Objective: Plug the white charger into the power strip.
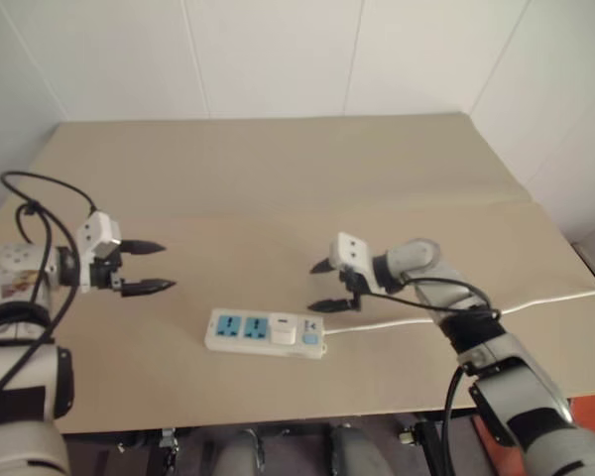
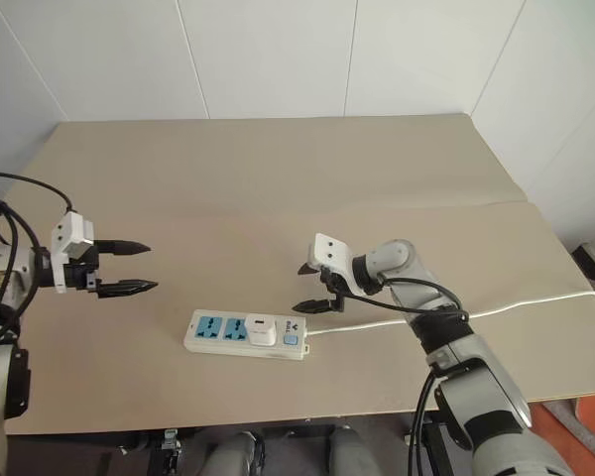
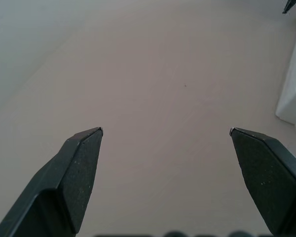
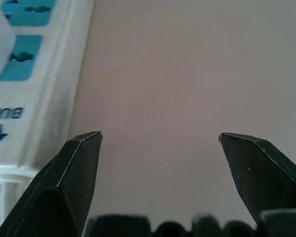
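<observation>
On the tan table [image 1: 278,178], near its front edge, lay one power strip [image 1: 265,332]. One white charger [image 1: 283,330] sat in its rightmost socket; two blue socket faces stayed free to its left. One thin white cord [image 1: 545,299] ran right from the strip's end, under the right arm, toward the table's right edge. Two grippers hovered: left gripper [image 1: 151,267] left of the strip, right gripper [image 1: 322,286] just above its right end. Both were spread wide, grasping nothing. Nothing blocked the strip.
</observation>
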Controlling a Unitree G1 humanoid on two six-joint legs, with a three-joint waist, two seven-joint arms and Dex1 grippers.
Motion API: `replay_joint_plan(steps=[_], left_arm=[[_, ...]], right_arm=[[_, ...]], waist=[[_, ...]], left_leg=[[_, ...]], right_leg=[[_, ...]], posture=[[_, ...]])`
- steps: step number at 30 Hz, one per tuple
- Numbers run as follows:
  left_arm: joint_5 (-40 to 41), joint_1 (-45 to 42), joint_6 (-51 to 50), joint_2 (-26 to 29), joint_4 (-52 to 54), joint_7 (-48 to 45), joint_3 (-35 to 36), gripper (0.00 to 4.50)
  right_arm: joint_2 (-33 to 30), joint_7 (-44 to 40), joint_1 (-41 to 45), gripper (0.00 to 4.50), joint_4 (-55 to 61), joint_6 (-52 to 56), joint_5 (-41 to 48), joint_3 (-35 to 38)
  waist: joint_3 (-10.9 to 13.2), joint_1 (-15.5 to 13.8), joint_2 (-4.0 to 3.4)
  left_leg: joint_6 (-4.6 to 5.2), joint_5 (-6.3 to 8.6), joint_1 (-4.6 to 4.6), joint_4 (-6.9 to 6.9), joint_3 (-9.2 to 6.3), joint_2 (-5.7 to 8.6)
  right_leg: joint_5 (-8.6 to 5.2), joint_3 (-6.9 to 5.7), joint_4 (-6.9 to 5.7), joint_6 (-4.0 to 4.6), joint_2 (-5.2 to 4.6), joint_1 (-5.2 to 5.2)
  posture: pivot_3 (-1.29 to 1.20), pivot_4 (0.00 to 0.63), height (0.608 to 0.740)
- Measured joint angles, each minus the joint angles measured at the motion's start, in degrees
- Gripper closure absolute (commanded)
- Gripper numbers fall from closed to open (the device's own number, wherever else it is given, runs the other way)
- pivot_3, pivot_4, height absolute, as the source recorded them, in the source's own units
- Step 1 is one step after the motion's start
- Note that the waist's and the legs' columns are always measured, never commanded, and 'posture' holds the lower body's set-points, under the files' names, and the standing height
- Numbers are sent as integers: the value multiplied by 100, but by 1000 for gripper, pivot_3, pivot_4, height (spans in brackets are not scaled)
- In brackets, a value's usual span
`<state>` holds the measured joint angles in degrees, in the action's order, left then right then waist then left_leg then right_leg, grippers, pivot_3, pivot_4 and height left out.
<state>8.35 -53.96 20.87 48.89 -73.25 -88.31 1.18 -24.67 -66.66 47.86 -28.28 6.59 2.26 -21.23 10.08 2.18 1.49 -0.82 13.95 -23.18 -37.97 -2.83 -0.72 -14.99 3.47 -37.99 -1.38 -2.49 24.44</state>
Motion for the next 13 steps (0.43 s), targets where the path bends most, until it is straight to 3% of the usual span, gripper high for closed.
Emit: replay_joint_plan(steps=[13], left_arm=[[-826, -1018, -444, -415, -253, 358, -17, 0]], right_arm=[[602, 822, 837, 47, -1580, -548, -566, 58]], waist=[[0, 166, 0]], left_leg=[[-2, -2, 1, 0, 2, 3]], right_leg=[[1, 1, -12, 0, -4, 7]], posture=[[0, 150, 740]])
